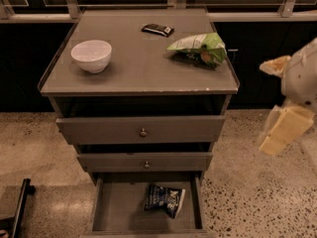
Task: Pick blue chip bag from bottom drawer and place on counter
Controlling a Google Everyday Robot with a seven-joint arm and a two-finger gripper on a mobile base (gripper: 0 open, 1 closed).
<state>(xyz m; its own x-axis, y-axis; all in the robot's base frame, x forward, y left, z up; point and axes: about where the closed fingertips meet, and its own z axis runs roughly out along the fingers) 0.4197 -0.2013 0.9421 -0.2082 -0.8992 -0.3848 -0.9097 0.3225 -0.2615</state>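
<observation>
The blue chip bag (164, 201) lies crinkled on the floor of the open bottom drawer (119, 209), right of its middle. The counter (143, 66) is the grey top of the cabinet above. My gripper (282, 130) is a blurred cream shape at the right edge of the view. It hangs beside the cabinet above the height of the counter top, well above and to the right of the bag, and holds nothing that I can see.
On the counter stand a white bowl (91, 55) at the left, a green-and-white chip bag (200, 48) at the right and a small black bar wrapper (158, 29) at the back. Two knobbed drawers (142, 131) are slightly open. A dark object (17, 207) lies on the floor at the lower left.
</observation>
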